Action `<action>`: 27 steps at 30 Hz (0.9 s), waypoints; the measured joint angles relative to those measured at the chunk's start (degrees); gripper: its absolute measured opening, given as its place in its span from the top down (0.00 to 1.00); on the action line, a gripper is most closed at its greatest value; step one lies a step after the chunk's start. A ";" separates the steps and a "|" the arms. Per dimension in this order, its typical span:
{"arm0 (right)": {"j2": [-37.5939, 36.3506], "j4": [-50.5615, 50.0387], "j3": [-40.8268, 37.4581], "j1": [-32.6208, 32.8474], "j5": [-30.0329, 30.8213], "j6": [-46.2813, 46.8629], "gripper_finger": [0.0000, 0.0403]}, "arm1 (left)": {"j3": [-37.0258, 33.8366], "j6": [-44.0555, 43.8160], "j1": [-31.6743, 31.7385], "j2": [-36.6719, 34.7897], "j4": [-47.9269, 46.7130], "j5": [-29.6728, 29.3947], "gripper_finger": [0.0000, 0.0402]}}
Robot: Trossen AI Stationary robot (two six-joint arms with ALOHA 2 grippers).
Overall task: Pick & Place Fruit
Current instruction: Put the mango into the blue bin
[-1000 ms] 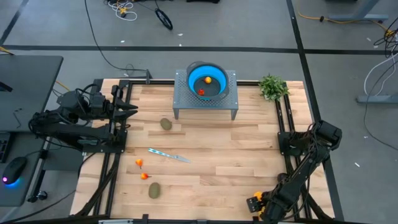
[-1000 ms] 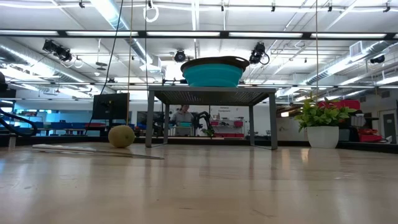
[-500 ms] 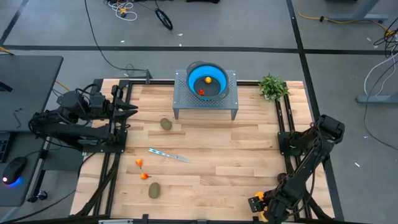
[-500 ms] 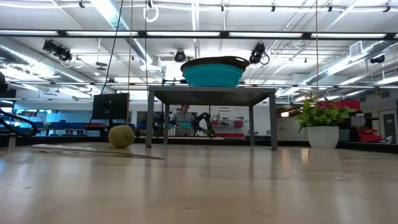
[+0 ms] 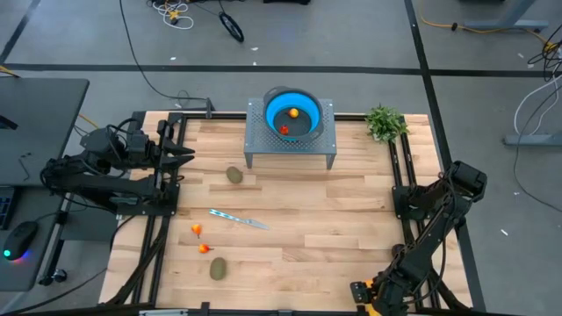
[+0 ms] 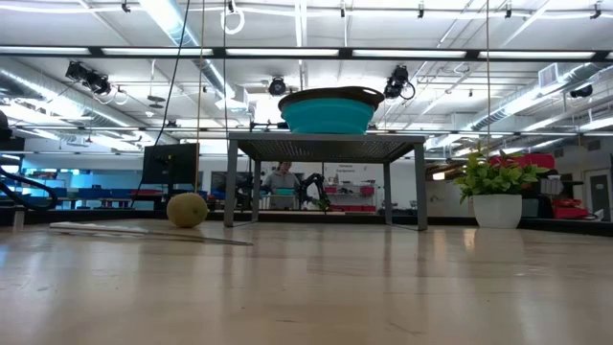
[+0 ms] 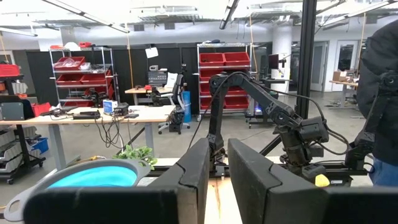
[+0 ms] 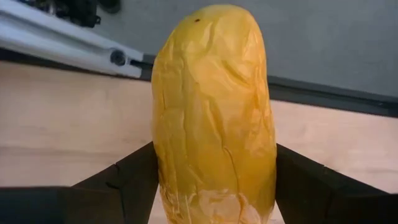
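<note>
Pale wood-plank desk (image 5: 351,219), matt; perforated grey metal stand (image 5: 291,140); yellow-orange fruit (image 8: 214,118) has wrinkled skin (slightly glossy).

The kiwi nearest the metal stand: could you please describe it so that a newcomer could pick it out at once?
Start at the metal stand carrying the blue bowl at the table's far edge. Just in front of its left leg a brown-green kiwi lies alone on the bare wood. The other kiwi lies near the table's front edge, next to two small red-orange fruits.

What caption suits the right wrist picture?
Right gripper clasps a long yellow fruit above the wooden table.
</note>
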 joint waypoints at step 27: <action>-10.90 8.18 0.02 -2.30 -0.38 8.78 0.33 | 0.00 -0.01 0.00 0.00 0.00 0.00 0.83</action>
